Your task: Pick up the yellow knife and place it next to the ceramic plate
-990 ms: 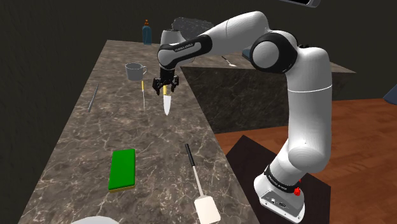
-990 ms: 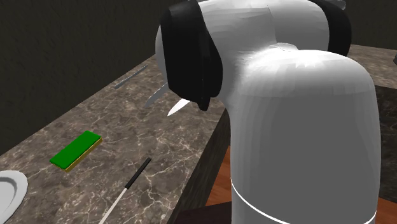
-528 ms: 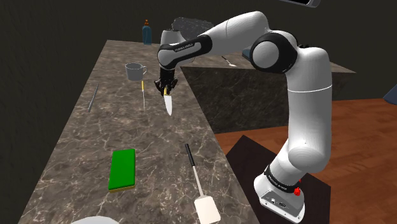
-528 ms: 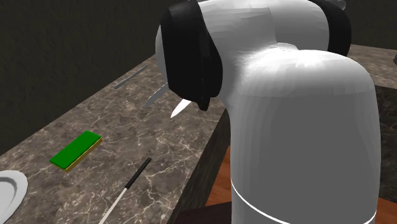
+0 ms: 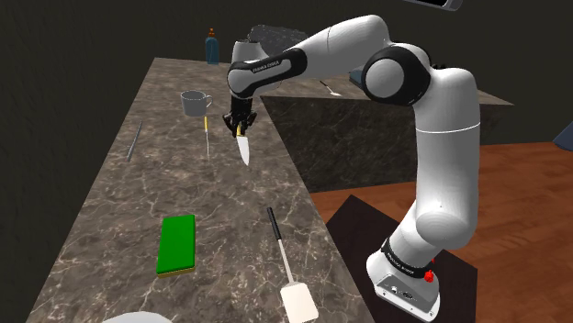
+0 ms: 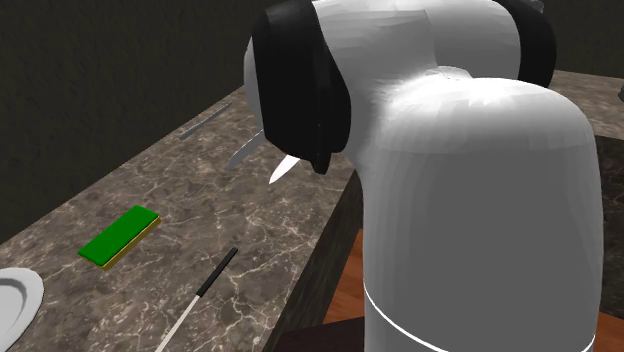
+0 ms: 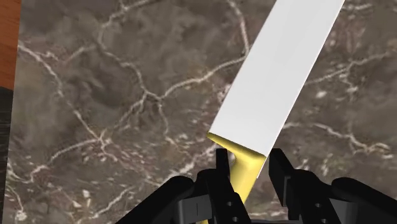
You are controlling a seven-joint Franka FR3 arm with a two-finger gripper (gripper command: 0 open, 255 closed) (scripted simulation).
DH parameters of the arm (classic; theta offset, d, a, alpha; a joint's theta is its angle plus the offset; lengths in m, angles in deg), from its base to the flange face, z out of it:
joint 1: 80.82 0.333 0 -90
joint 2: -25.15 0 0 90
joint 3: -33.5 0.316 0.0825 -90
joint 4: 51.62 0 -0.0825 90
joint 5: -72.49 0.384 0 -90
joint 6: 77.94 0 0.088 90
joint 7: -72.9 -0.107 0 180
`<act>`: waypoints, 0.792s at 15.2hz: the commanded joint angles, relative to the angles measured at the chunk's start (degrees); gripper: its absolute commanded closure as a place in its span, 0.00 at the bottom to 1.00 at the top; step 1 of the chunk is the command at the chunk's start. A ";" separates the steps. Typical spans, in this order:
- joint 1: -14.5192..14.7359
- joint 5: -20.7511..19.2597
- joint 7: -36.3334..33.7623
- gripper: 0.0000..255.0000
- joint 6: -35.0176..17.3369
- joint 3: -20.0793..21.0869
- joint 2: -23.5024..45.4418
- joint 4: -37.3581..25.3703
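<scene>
The knife has a yellow handle (image 7: pixel 245 173) and a white blade (image 7: pixel 275 76). My gripper (image 7: pixel 250 177) is shut on the handle, one black finger against each side of it. In the shoulder view the gripper (image 5: pixel 241 123) is over the far half of the marble counter (image 5: pixel 110 211), with the blade (image 5: pixel 243 150) pointing toward the counter's near end. Whether the blade touches the counter I cannot tell. The blade tip (image 6: pixel 283 168) pokes out from behind the arm in the second exterior view. The pale plate (image 6: pixel 14 302) lies at the counter's near end, its rim (image 5: pixel 136 318) at the shoulder view's bottom edge.
A green block (image 5: pixel 177 243) and a white-bladed spatula (image 5: pixel 286 275) lie between the knife and the plate. A grey mug (image 5: pixel 194 102), a thin utensil (image 5: pixel 207 136), a grey knife (image 5: pixel 134 140) and a bottle (image 5: pixel 212 46) stand farther back. The counter edge drops off at the shoulder view's right.
The fingers, wide apart a second ago, have shut on the yellow handle. The blade has swung slightly. Since half a second ago hardly anything has moved.
</scene>
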 commanded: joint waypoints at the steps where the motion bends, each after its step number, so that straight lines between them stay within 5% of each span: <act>1: 0.00 0.00 -0.01 1.00 1.14 0.00 -0.53 -0.60; 12: 0.00 0.00 -0.05 1.00 8.34 0.01 -3.16 -5.17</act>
